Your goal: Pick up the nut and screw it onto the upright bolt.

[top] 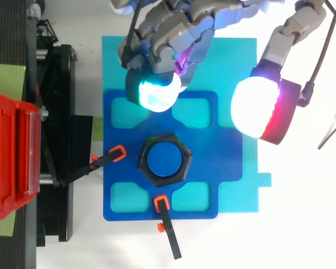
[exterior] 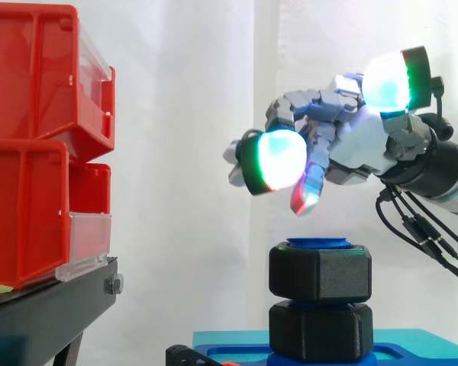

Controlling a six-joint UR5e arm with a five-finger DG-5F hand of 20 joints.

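Two red bins point(exterior: 30, 145) are stacked on a black stand point(exterior: 46, 309) at the left, each with a clear front panel point(exterior: 88, 244). A white curtain point(exterior: 183, 152) hangs behind. A blue plate point(top: 120, 188) lies on a teal mat point(top: 238, 196), with two orange-tipped black clamps point(top: 106, 159) at its left and front edges.
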